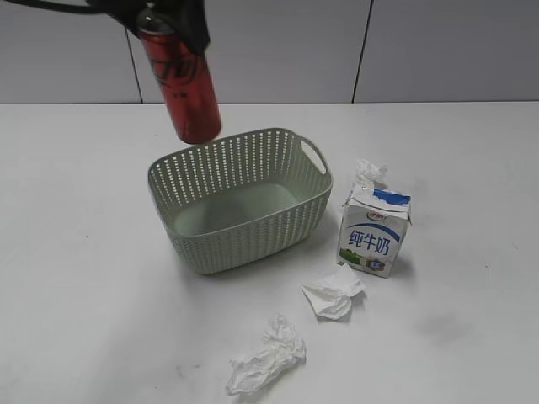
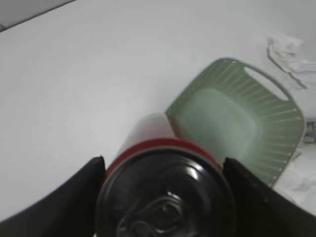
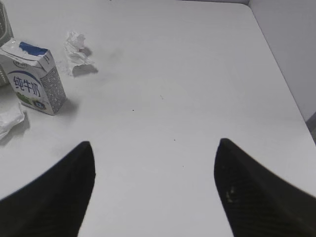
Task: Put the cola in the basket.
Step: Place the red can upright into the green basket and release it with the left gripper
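Note:
The red cola can hangs tilted in the air, its bottom just above the far-left rim of the pale green basket. My left gripper is shut on the can's top end. In the left wrist view the can's silver top fills the space between the black fingers of the left gripper, and the empty basket lies beyond it. My right gripper is open and empty over bare table; it does not show in the exterior view.
A white-and-blue milk carton stands right of the basket; it also shows in the right wrist view. Crumpled white tissues lie in front of the basket, near the carton and behind it.

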Motion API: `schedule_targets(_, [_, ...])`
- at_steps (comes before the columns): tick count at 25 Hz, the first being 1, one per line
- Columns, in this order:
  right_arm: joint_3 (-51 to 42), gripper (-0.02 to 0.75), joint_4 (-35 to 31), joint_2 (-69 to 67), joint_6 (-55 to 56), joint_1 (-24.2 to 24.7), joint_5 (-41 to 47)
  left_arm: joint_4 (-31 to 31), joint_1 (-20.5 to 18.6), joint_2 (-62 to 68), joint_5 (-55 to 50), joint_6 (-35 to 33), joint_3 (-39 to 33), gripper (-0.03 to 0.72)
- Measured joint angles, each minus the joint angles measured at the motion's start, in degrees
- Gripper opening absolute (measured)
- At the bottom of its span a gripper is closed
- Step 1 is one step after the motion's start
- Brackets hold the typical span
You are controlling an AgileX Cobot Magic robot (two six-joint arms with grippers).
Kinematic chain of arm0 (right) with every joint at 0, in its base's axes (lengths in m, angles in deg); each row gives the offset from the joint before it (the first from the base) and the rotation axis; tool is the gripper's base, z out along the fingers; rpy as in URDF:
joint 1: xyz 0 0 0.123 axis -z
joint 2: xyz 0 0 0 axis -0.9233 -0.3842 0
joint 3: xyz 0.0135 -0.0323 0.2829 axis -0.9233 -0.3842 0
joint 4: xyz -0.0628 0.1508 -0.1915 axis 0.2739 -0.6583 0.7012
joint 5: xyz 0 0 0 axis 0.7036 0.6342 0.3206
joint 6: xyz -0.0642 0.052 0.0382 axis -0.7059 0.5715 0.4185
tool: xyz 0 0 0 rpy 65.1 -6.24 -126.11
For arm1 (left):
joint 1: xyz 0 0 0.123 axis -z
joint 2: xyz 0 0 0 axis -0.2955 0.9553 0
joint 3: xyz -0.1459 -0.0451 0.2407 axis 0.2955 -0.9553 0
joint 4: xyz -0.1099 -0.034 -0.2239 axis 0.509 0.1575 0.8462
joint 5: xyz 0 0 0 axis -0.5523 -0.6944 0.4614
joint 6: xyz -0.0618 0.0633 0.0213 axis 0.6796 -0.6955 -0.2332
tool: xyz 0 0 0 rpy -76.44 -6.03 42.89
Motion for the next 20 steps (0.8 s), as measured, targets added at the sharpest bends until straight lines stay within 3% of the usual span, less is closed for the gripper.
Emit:
schedule_targets(7, [0.0,0.572,0.0,0.0,0.0,0.0,0.0,-1.73,6.19,10.76,0.19,-0.07,2.23,0.53])
schedule_targets(20, [0.0,0.572,0.0,0.0,0.0,0.0,0.0,-1.15,6.34,17.13,0.45,-0.07,2.47,0.53])
